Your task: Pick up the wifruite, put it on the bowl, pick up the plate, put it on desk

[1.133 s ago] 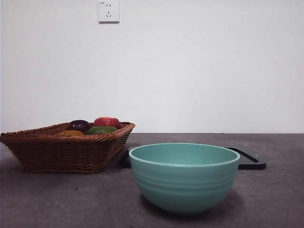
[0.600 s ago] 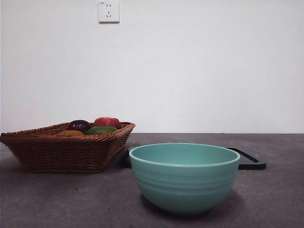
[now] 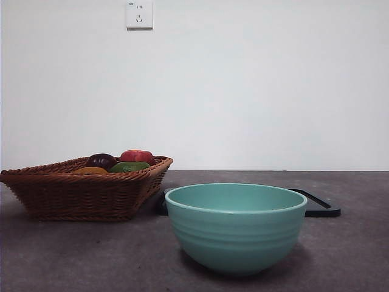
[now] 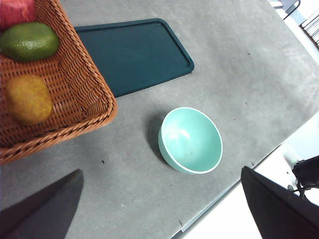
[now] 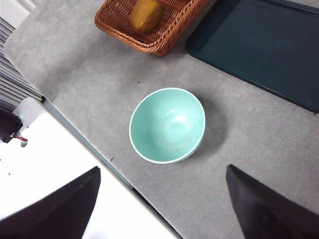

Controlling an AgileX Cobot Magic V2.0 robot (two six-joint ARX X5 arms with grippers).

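The wifruite (image 4: 27, 99), golden-brown and oval, lies in the brown wicker basket (image 4: 75, 74) beside a green fruit (image 4: 30, 41). It also shows in the right wrist view (image 5: 145, 14) and peeks over the basket rim in the front view (image 3: 90, 171). The teal bowl (image 3: 236, 228) stands empty on the grey desk (image 3: 91, 255); it also shows in the left wrist view (image 4: 192, 142) and the right wrist view (image 5: 167, 124). A dark green flat plate (image 4: 134, 55) lies behind it, empty. My left gripper (image 4: 162, 172) and right gripper (image 5: 163, 168) are open, empty and high above the desk.
The basket (image 3: 82, 188) also holds a red fruit (image 3: 137, 156) and a dark purple fruit (image 3: 100, 160). The plate (image 3: 319, 204) lies flat behind the bowl. The desk's near edge (image 5: 89, 144) runs close to the bowl. A wall socket (image 3: 139, 14) is on the back wall.
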